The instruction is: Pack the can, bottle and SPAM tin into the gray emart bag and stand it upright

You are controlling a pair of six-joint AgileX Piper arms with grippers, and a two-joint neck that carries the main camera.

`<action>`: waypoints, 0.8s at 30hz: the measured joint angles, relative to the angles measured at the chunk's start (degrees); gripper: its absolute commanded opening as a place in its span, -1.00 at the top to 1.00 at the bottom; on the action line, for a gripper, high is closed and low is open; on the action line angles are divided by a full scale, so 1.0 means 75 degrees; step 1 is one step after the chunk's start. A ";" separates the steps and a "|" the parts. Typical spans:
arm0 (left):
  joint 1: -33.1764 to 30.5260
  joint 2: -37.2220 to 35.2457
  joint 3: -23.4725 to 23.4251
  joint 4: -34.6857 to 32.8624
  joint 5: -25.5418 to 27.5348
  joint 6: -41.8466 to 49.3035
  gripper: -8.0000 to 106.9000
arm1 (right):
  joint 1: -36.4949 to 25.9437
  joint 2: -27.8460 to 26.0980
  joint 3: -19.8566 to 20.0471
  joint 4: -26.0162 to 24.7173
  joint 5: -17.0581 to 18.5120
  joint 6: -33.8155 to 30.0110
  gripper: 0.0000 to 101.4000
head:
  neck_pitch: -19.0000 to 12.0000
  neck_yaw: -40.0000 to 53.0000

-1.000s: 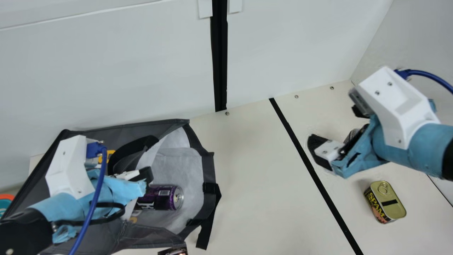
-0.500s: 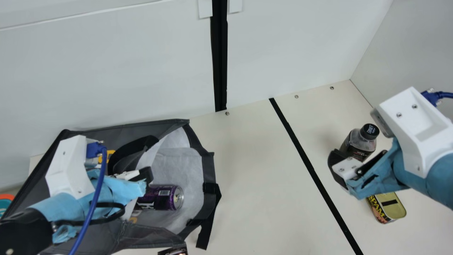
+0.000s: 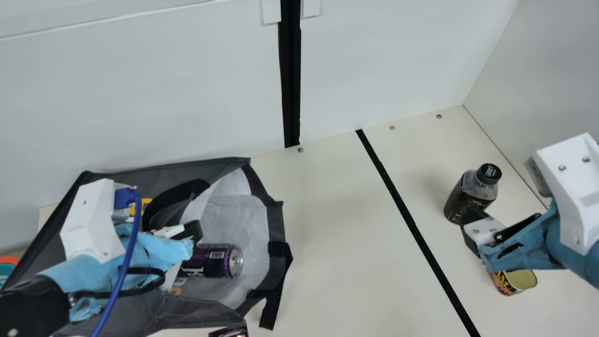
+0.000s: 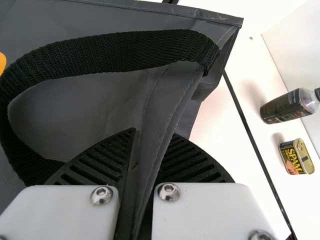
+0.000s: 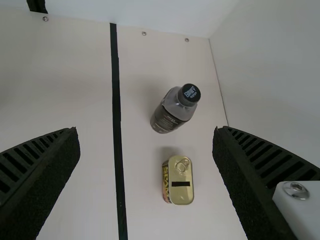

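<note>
Pinching the bag [image 3: 276, 224], lower left, is the left claw [image 4: 154, 132], can [image 3: 213, 262] already in, right claw [image 5: 145, 129] wide open, bottle [image 3: 465, 199] and SPAM tin [image 3: 522, 279], lower right, unpacked, standing-up to come!

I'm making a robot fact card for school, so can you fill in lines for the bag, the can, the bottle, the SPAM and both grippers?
Bag: gray, lying down, not stood up yet
Can: purple, on its side inside the bag's open end
Bottle: dark with a black cap, standing outside the bag
SPAM tin: near the bottle, also outside the bag
Left gripper: closed on the bag's cloth
Right gripper: open, holding nothing
Packed so far: one of three
</note>
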 measured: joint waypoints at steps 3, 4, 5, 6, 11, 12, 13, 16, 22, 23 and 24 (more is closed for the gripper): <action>0.0000 0.0000 0.0000 0.0000 0.0000 0.0000 1.00 | -0.0118 -0.0073 0.0005 0.0000 0.0000 0.0055 -0.87 | 0.0000 0.0000; 0.0000 0.0000 0.0000 0.0000 0.0000 0.0000 1.00 | -0.0157 -0.0094 0.0014 0.0000 0.0000 0.0064 -0.87 | 0.0000 0.0000; 0.0000 0.0000 0.0000 0.0000 0.0000 0.0000 1.00 | -0.0200 -0.0125 0.0018 0.0000 0.0000 0.0072 -0.87 | 0.0000 -0.0012; 0.0000 0.0000 0.0000 0.0000 0.0000 0.0000 1.00 | -0.0239 -0.0144 0.0029 0.0007 0.0000 0.0094 -0.87 | 0.0000 0.0000; 0.0000 0.0000 0.0000 0.0000 0.0000 0.0000 1.00 | -0.0401 -0.0255 0.0073 0.0084 0.0000 0.0204 -0.87 | 0.0000 -0.0012; 0.0000 0.0000 0.0000 0.0000 0.0000 0.0000 1.00 | -0.0418 -0.0277 0.0073 0.0084 0.0000 0.0235 -0.87 | 0.0000 -0.0012; 0.0000 0.0000 0.0000 0.0000 0.0000 0.0000 1.00 | -0.0444 -0.0289 0.0073 0.0087 0.0000 0.0243 -0.87 | 0.0000 -0.0012; 0.0000 0.0000 0.0000 0.0000 0.0000 0.0000 1.00 | -0.0519 -0.0324 0.0073 0.0117 0.0000 0.0289 -0.87 | 0.0000 -0.0012; 0.0000 0.0000 0.0000 0.0000 0.0000 0.0000 1.00 | -0.0637 -0.0375 0.0067 0.0173 0.0000 0.0390 -0.87 | 0.0000 0.0000; 0.0000 0.0000 0.0000 0.0000 0.0000 0.0000 1.00 | -0.0642 -0.0375 0.0067 0.0173 0.0000 0.0390 -0.87 | 0.0000 -0.0012; 0.0000 0.0000 0.0000 0.0000 0.0000 0.0000 1.00 | -0.0663 -0.0375 0.0067 0.0173 0.0000 0.0395 -0.87 | 0.0000 0.0000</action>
